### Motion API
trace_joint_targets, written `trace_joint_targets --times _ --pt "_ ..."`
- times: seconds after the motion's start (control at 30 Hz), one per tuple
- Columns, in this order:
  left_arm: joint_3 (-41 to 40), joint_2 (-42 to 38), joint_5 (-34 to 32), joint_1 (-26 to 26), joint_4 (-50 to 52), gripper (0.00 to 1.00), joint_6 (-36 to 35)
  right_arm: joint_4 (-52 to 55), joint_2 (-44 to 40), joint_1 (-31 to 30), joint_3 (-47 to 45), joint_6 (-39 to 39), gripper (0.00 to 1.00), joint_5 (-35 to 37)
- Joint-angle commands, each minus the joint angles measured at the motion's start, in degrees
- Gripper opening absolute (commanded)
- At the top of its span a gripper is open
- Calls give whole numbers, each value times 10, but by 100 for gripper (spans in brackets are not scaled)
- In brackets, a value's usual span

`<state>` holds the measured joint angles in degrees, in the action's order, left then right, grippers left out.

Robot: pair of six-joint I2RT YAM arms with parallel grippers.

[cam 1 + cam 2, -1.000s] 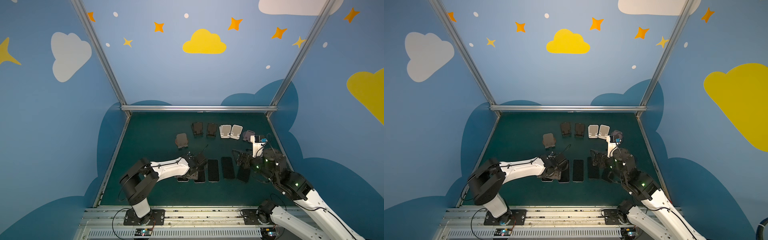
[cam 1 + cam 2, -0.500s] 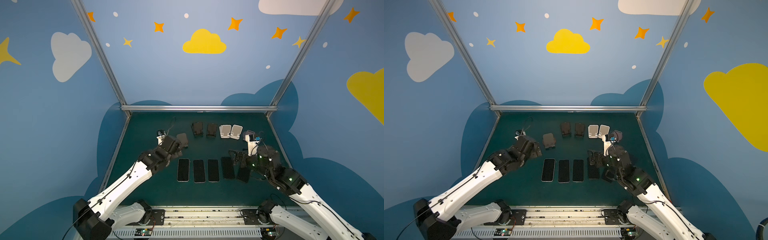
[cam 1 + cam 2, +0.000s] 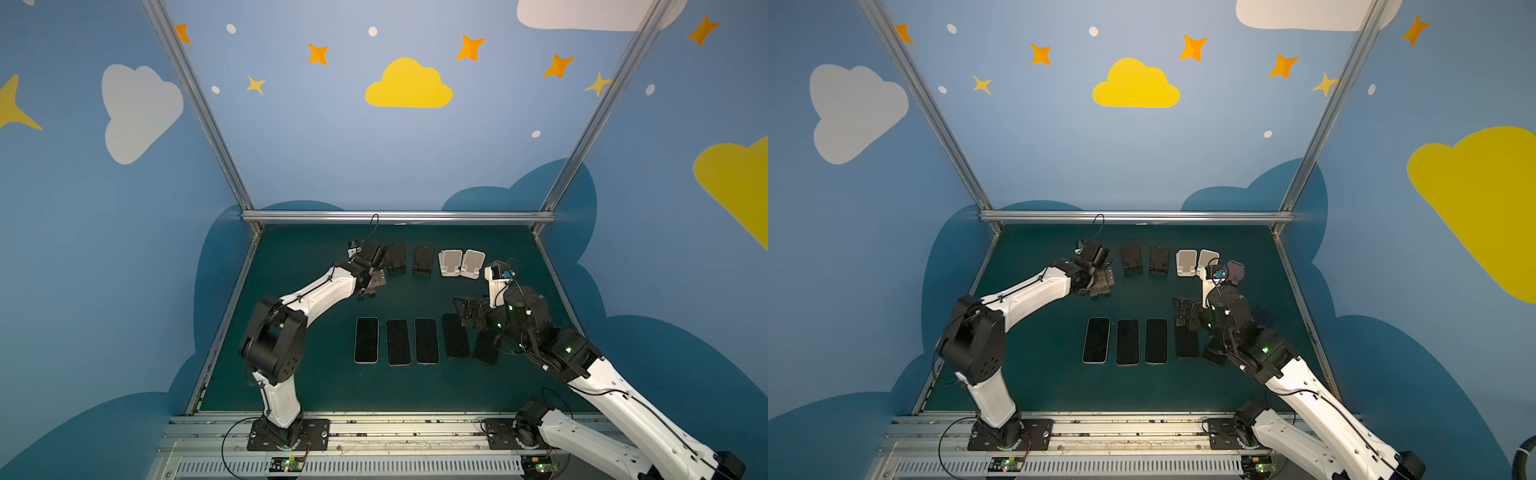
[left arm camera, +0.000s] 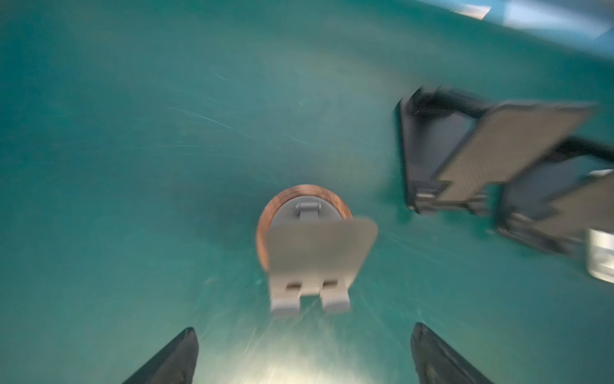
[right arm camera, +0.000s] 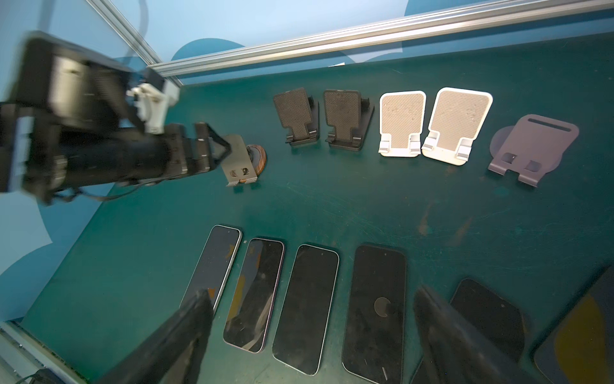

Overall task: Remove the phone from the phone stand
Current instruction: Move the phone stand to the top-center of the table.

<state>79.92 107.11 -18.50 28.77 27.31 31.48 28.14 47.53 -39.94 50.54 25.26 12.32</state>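
Observation:
Several dark phones (image 5: 305,309) lie flat, screens up, in a row on the green table (image 3: 316,291); the row also shows in a top view as phones (image 3: 398,342). No stand holds a phone. My left gripper (image 4: 304,332) is open with nothing between its fingers. It hovers just in front of an empty grey stand (image 4: 315,252) with a copper-coloured round base, at the far left of the stand row. My right gripper (image 5: 314,299) is open and empty above the right end of the phone row, seen in a top view as the right gripper (image 3: 465,313).
Behind the phones stand two black stands (image 5: 297,114), two white stands (image 5: 402,121) and a purple stand (image 5: 535,149), all empty. The metal rail (image 3: 399,216) and blue walls close the back and sides. The left arm (image 3: 324,291) reaches across the table's left half.
My left gripper left the phone row, opened wide and swung back to the grey stand at far left. The right gripper lifted slightly and widened.

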Motion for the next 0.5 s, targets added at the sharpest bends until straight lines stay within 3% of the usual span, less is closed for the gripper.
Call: trace_joint_targets --times 0.0,0.2,0.47 --pt "36 51 -24 -1 8 100 -16 -4 -9 2 -7 -7 94 14" --pt "45 96 -20 -4 -39 97 -31 -2 -8 5 -6 -11 94 16" --pt "39 100 -21 -12 -57 64 -54 -1 -9 6 -5 -6 94 4"
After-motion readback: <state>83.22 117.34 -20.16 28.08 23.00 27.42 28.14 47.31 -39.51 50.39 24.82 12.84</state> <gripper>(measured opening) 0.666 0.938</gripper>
